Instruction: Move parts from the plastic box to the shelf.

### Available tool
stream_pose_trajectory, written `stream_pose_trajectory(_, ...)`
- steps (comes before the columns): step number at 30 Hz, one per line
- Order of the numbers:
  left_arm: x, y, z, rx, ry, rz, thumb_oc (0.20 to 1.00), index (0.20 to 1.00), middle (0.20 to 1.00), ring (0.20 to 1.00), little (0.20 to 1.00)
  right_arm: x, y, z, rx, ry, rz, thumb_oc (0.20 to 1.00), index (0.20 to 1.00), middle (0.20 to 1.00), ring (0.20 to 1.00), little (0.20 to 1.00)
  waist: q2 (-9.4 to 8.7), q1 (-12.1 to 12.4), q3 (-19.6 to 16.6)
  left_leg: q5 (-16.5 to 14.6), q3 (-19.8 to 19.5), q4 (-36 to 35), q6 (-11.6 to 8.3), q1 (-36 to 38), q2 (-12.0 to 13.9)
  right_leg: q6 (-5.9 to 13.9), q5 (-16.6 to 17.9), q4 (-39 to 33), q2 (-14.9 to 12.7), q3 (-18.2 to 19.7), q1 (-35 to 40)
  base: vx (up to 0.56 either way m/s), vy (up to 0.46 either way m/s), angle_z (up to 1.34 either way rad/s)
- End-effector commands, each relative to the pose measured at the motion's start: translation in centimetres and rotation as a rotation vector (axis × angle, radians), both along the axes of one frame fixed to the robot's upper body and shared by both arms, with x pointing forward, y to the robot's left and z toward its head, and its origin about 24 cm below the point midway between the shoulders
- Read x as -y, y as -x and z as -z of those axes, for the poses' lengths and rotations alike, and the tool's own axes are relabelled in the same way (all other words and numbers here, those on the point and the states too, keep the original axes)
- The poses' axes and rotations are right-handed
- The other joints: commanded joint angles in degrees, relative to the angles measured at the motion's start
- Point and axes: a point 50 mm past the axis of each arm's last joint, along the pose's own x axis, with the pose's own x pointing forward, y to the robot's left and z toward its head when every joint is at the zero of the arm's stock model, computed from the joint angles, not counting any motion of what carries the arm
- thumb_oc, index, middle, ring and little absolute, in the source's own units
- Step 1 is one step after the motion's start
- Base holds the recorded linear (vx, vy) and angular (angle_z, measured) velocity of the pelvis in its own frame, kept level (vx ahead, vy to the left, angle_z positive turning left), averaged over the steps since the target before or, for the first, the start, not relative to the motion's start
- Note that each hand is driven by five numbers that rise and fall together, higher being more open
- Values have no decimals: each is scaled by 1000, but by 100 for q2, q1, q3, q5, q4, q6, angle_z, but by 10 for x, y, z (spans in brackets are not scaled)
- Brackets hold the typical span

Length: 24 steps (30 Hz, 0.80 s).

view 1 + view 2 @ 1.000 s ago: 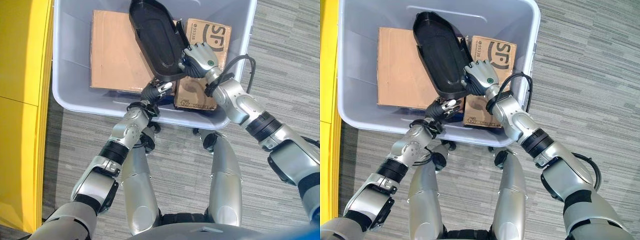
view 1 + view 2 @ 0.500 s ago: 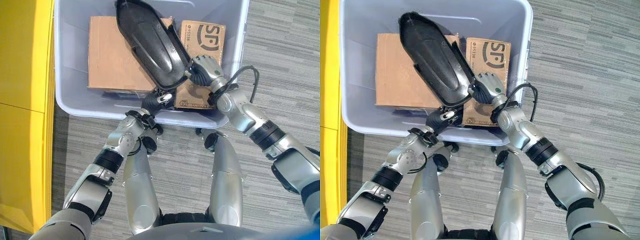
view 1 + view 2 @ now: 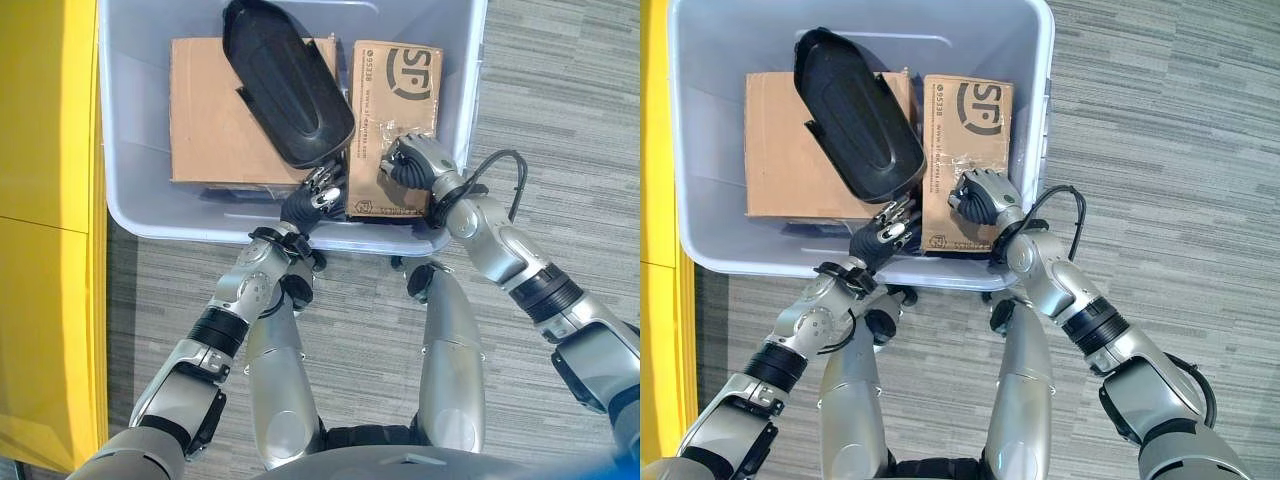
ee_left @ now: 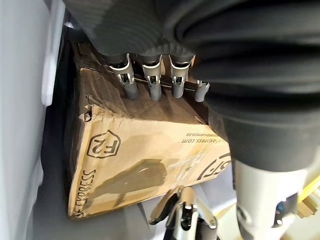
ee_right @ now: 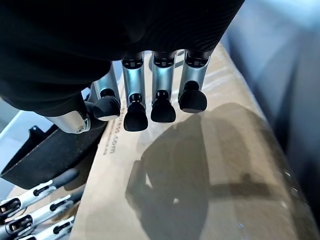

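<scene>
While we look down from the head, we see the plastic box [image 3: 130, 200] on the grey carpet [image 3: 560, 120], with a yellow shelf [image 3: 45, 200] along its left side. Inside it lie 2 cardboard boxes side by side: a plain large one [image 3: 215, 130] on the left and a narrower printed one [image 3: 392, 120] on the right. A long black oval tray [image 3: 285, 85] rests tilted across the large box, its near end reaching the gap between the 2 boxes. Our left hand [image 3: 312, 196] reaches over the near wall of the plastic box, its fingers [image 4: 150, 82] straight and spread, pointing forward and down just beneath the near end of the tray and gripping nothing. Our right hand [image 3: 412, 162] hovers over the near part of the printed box, its fingers [image 5: 162, 100] curled inward on themselves and empty, just beside the tray but apart from it.
</scene>
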Motion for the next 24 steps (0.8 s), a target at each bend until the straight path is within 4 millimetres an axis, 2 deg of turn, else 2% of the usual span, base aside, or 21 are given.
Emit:
stream_pose_trajectory(1,14,7,-22,120,136,21,1000,1000,1000,1000,1000,1,12,-17,87,-10,-58,200,200,200,200,200,274,-67,-218,-167,-715,155,-1194,64,516,862,19,-472,-286,58,76,0,0,0)
stream_pose_trajectory(5,15,8,-26,145,146,34,1000,1000,1000,1000,1000,6,13,-19,92,-111,-36,200,200,200,200,200,282,-81,-218,-158,-702,163,-1187,102,535,843,-4,-447,-274,72,112,-1,9,0)
stream_pose_trajectory(6,16,8,-26,139,153,23,1000,1000,1000,1000,1000,8,13,-19,96,-220,-20,200,200,200,200,200,286,-93,-218,-144,-695,145,-1181,131,529,832,-9,-441,-260,80,135,-4,34,-1)
stream_pose_trajectory(9,16,7,-26,130,159,1,1000,1000,1000,1000,1000,7,14,-24,136,-311,-42,200,200,200,200,200,292,-94,-218,-129,-687,129,-1170,171,524,827,-18,-447,-249,85,171,-4,26,-1)
stream_pose_trajectory(10,16,6,-26,122,184,-23,1000,1000,1000,1000,1000,4,17,-35,199,-396,-87,200,200,200,200,200,306,-91,-218,-131,-675,104,-1151,215,511,821,-37,-434,-236,88,206,-8,59,0)
stream_pose_trajectory(13,18,5,-27,115,213,-41,1000,1000,1000,1000,1000,-8,27,-65,313,-503,-210,200,200,200,200,200,347,-54,-218,-124,-671,70,-1119,289,475,815,-71,-402,-228,91,262,-10,60,-2)
stream_pose_trajectory(14,21,5,-28,107,217,-55,1000,1000,1000,1000,1000,-19,39,-92,369,-591,-342,200,200,200,200,200,388,-10,-218,-113,-679,56,-1103,332,445,812,-92,-365,-225,82,299,-9,61,-1)
stream_pose_trajectory(16,23,6,-26,99,223,-59,1000,1000,1000,1000,1000,-30,53,-116,368,-699,-472,200,200,200,200,200,432,57,-218,-116,-696,58,-1084,368,436,801,-142,-249,-255,76,320,0,53,2)
stream_pose_trajectory(17,23,6,-27,99,222,-59,1000,1000,1000,1000,1000,-30,53,-117,366,-700,-473,200,200,200,200,200,428,56,-218,-118,-697,59,-1084,367,433,802,-147,-241,-260,77,316,22,72,5)
stream_pose_trajectory(18,24,7,-27,92,235,-59,1000,1000,1000,1000,1000,-37,57,-129,313,-791,-538,200,200,200,200,200,474,117,-218,-125,-705,86,-1055,398,428,776,-205,-100,-293,84,317,25,64,5)
stream_pose_trajectory(20,26,7,-27,88,244,-47,1000,1000,1000,1000,1000,-45,57,-136,274,-851,-571,200,200,200,200,200,501,169,-218,-131,-725,77,-1031,438,404,767,-249,-13,-332,79,338,31,73,9)
stream_pose_trajectory(22,33,7,-30,101,221,-8,1000,1000,1000,1000,1000,-59,56,-145,243,-859,-593,200,200,200,200,200,565,269,-218,-173,-731,9,-968,491,335,753,-280,73,-390,46,382,32,55,13)
stream_pose_trajectory(24,35,8,-31,110,208,-1,1000,1000,1000,1000,1000,-61,56,-146,237,-855,-594,200,200,200,200,200,573,284,-218,-189,-743,-14,-947,503,309,758,-286,98,-404,37,391,17,13,21)
